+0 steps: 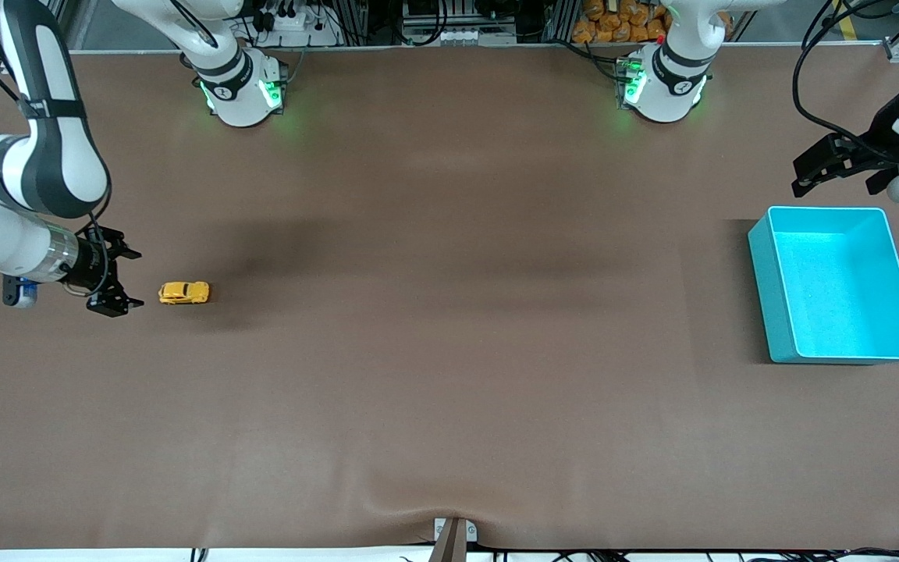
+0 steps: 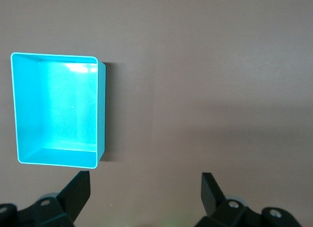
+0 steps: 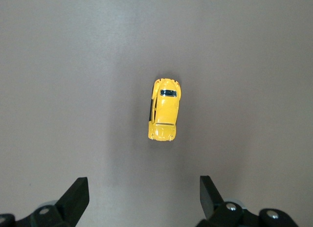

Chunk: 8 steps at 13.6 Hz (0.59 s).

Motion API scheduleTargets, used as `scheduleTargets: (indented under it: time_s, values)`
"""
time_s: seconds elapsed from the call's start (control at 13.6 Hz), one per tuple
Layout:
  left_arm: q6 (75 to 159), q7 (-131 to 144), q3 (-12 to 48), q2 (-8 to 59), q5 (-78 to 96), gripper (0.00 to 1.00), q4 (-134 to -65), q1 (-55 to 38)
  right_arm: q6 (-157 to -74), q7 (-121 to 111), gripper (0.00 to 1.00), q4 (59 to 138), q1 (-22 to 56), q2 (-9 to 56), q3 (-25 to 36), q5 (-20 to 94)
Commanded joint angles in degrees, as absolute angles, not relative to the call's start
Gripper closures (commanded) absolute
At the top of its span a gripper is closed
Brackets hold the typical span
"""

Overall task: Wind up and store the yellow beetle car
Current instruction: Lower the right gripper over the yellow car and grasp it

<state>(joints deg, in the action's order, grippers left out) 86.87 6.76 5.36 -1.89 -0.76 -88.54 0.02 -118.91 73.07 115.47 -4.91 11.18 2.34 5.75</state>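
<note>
The yellow beetle car (image 1: pixel 183 293) stands on the brown table toward the right arm's end; it also shows in the right wrist view (image 3: pixel 164 116), on its wheels. My right gripper (image 1: pixel 126 279) is open and empty, up in the air near the car and apart from it. The teal bin (image 1: pixel 836 284) sits empty toward the left arm's end; it also shows in the left wrist view (image 2: pixel 56 109). My left gripper (image 1: pixel 816 168) is open and empty, up in the air beside the bin's edge that lies toward the robots' bases.
The brown mat (image 1: pixel 449 351) covers the whole table, with a small fold at its edge nearest the front camera. The two arm bases (image 1: pixel 243 86) stand along the table's edge at the robots' end.
</note>
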Motion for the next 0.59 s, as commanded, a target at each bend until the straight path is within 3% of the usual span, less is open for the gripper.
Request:
scheduleTargets:
  time_s: [0.0,0.51]
  values:
    - [86.92,6.06,5.54,-1.58,0.53,0.00,-87.63,0.44,-121.98,78.12,0.00,116.27,-3.79,13.44,2.46,6.24]
    - [86.92,6.06,5.54,-1.58,0.62,0.00,-87.63,0.53,-137.35,80.16,0.00,127.60,-2.02,13.62,2.64,5.80]
